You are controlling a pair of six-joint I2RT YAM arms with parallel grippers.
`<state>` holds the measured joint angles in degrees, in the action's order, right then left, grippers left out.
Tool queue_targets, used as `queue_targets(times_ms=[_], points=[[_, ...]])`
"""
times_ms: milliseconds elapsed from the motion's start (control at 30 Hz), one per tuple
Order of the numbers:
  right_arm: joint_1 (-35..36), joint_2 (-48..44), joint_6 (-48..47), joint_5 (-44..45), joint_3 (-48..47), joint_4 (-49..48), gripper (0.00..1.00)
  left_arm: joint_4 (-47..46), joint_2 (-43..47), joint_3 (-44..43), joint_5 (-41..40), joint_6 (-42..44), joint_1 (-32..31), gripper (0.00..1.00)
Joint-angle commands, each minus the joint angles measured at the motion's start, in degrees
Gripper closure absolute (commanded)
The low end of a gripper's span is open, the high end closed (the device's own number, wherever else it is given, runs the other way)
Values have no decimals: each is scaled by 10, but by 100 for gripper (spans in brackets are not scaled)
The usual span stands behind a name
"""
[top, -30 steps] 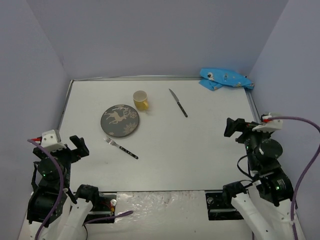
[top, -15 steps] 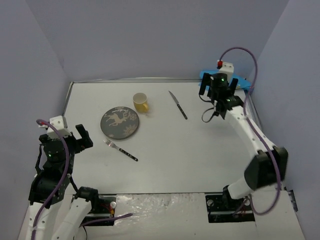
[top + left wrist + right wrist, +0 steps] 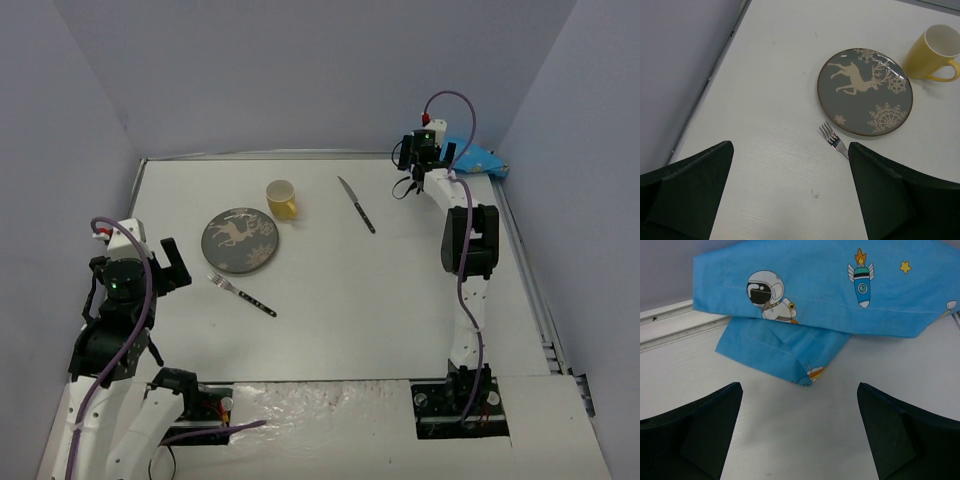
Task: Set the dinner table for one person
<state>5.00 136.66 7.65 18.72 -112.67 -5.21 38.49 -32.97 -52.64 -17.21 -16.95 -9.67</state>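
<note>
The large matte-white bench with a thin grey metal rim (image 3: 380,300) fills the floor of the overhead view. It is rigid and fixed, so there is nothing on it for me to grip. It is only a hard, smooth face that things may skid across.

I judge the first thing to move is the blue cartoon-print cloth placemat (image 3: 840,285), folded over itself in the bench's two o'clock corner. It looks light, soft and limp, so it will sag and drag. I would pinch the small folded flap on its near edge. My right tool (image 3: 799,386) hangs just short of that flap, fingers wide apart and empty.

My left tool (image 3: 790,146), at nine o'clock, is equally spread and holds nothing.

- **Round grey reindeer-pattern plate (image 3: 865,92), ten o'clock:** looks hard and breakable, with a low rim.
- **Yellow mug (image 3: 935,52), eleven o'clock:** offers its handle or its wall.
- **Silver fork (image 3: 832,137), nine o'clock, and dark-handled knife (image 3: 356,205), one o'clock:** both lie flat and thin, and are probably slippery.
</note>
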Motion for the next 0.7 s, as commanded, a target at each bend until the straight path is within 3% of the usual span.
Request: queue_targets(times_ms=[0,467,567,667], points=[[-25,27,1,-29,-69,-49,5,-21,-21,-16,-11,3,4,3],[-73,132,29,-155,-121,-101,15,-23,-46,-15,-2,6,7,3],[-74,143,27,-161,-127,-109,26,-23,-48,-14,-1,8,8,3],[-73,146,26,-174,-126,-113,56,-23,-49,-15,0,8,8,3]])
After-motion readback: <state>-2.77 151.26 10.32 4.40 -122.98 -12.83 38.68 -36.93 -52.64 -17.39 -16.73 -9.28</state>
